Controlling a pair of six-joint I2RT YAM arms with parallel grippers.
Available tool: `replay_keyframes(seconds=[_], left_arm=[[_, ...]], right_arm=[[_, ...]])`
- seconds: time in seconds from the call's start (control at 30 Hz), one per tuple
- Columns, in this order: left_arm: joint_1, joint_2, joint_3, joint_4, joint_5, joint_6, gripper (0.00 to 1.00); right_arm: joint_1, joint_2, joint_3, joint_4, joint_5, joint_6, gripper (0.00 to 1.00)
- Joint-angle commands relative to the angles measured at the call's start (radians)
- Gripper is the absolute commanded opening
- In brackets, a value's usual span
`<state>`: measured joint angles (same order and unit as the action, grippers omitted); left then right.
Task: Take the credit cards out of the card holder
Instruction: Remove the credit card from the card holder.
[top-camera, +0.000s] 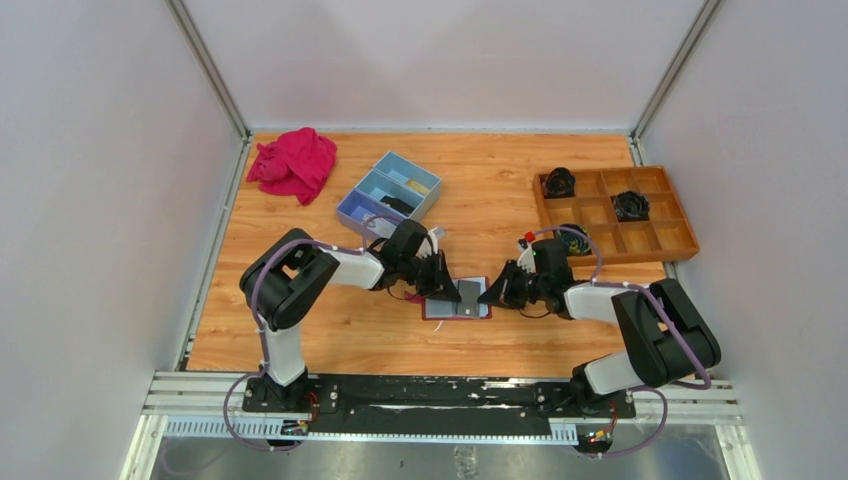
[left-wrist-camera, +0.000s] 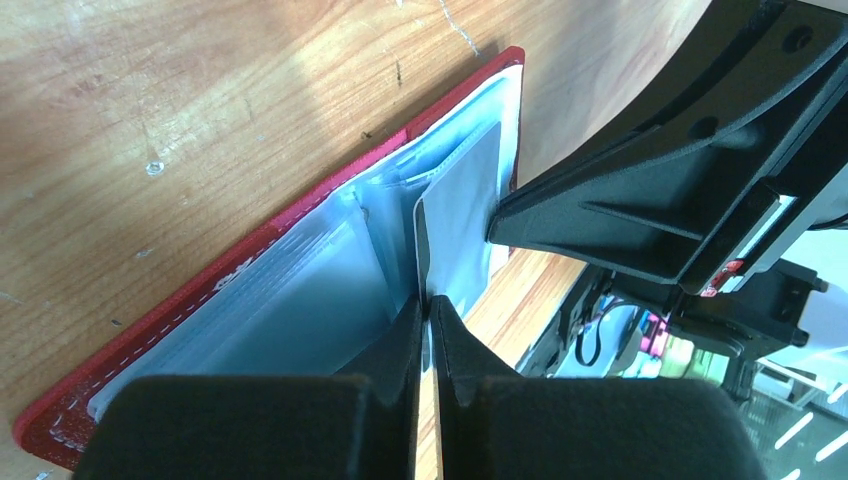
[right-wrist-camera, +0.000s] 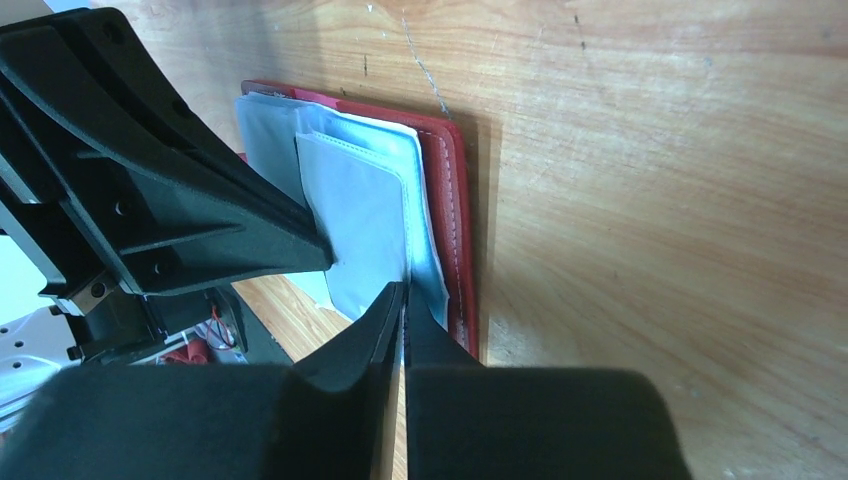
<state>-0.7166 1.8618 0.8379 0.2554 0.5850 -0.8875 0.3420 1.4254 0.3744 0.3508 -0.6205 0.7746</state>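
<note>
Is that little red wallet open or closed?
Open. The card holder lies spread on the table, its grey inner pockets showing.

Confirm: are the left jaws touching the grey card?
Touching. Left wrist view: the left gripper has its jaws pinched on the grey card edge, no gap, over the open card holder.

Whether the sheet (left-wrist-camera: 456, 230) between the left claw's (left-wrist-camera: 428, 322) tips was card or pocket could not be told; the holder's (left-wrist-camera: 250, 255) edge under that claw was hidden
</note>
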Motion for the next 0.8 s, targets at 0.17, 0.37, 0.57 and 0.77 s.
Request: replay_keyframes(seconds=[0.17,0.37,0.57,0.77], left_arm=[[-0.001,0.011,-0.008,0.027,0.008,-0.022,0.11],[0.006,-0.009,-0.045,0.091,0.01,-0.057,0.1],[0.015,-0.006,-0.068,0.155,0.03,-0.092,0.14],[0.036,0.006,-0.131,0.315,0.059,-0.177,0.18]], right_arm=[[0.005,0.019,-0.025,-0.017,0.042,-0.003,0.0],[0.003,0.033,-0.026,-0.032,0.063,-0.002,0.0],[0.003,0.049,-0.021,-0.033,0.063,-0.006,0.0],[0.003,0.049,-0.016,-0.041,0.061,-0.008,0.0]])
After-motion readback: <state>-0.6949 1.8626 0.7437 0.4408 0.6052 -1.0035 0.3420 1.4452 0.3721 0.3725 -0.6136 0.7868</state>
